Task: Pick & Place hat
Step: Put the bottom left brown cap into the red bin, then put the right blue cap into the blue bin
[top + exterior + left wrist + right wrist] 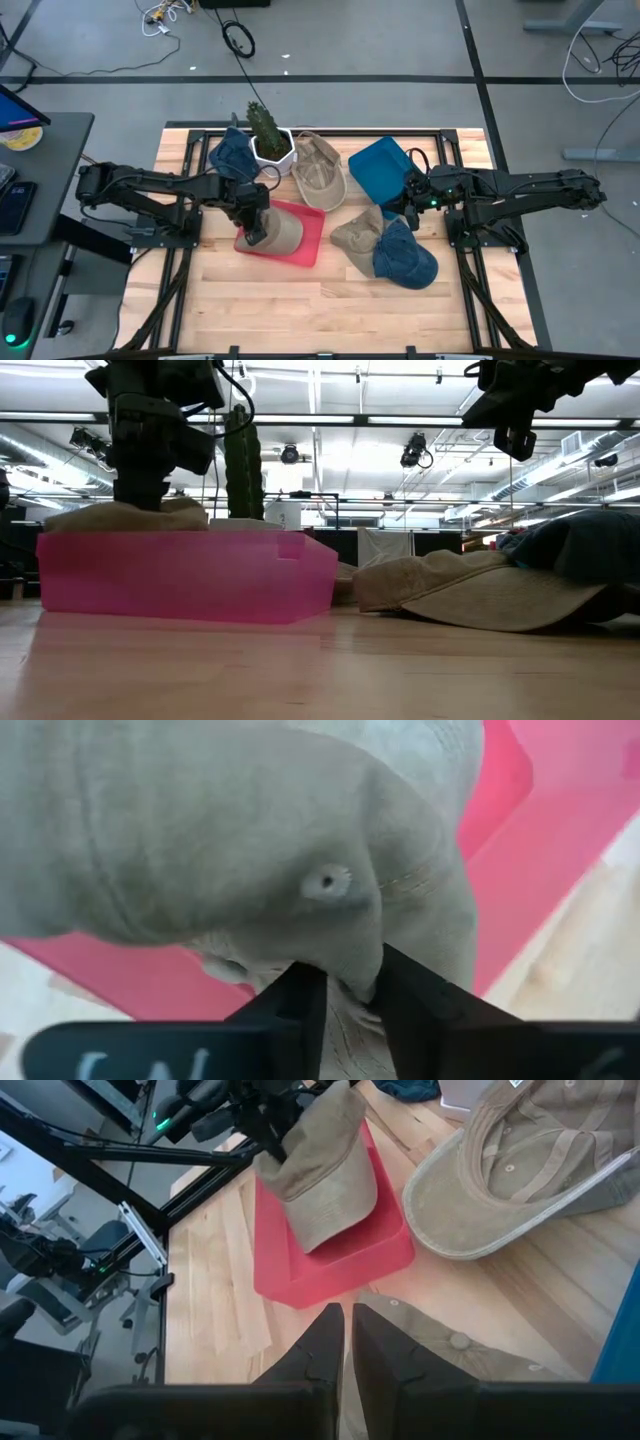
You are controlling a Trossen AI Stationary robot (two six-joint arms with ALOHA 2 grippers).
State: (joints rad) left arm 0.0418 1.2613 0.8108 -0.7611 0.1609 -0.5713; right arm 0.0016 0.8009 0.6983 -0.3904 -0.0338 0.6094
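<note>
A tan hat lies in the pink tray left of the table's middle; the right wrist view shows the hat and tray too. My left gripper stands over the hat's left end, pointing steeply down, opening on its cloth. In the low view the left gripper comes down onto the hat above the tray's wall. My right gripper waits, shut, above the table's right half, holding nothing. My left gripper is opening, a small fold of the hat's crown cloth between its two fingers, just below an eyelet. The fingers come from above, slanting steeply down. The hat rests in the pink tray, its cloth slack.
A cactus in a white pot stands at the back, a dark blue hat to its left and an upturned tan hat to its right. A blue tray sits back right. Another tan hat and a blue hat lie front right.
</note>
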